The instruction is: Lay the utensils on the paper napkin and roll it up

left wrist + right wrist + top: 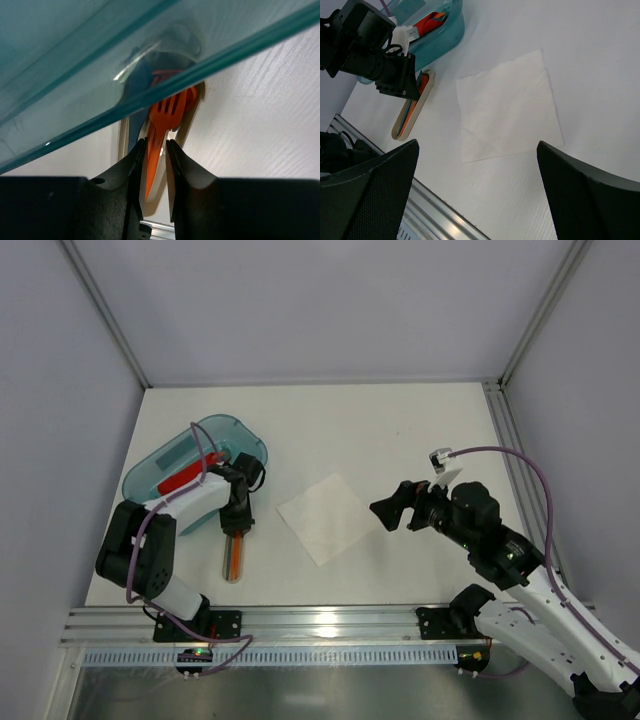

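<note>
The white paper napkin (328, 518) lies flat in the middle of the table; it also shows in the right wrist view (507, 105). An orange fork (167, 112) and a blue utensil (136, 130) lie in a beige oblong holder (234, 558) beside the teal tray. My left gripper (238, 523) reaches down over the holder's far end. In the left wrist view this gripper (155, 142) has its jaws narrowly open around the fork's handle, and the fork still rests in the holder. My right gripper (392, 510) hovers wide open and empty just right of the napkin.
A teal plastic tray (160, 490) stands at the left, behind the left gripper, with a red item (183, 477) inside. Its see-through rim (75, 60) fills the upper left wrist view. An aluminium rail (330, 625) runs along the near edge. Walls enclose three sides.
</note>
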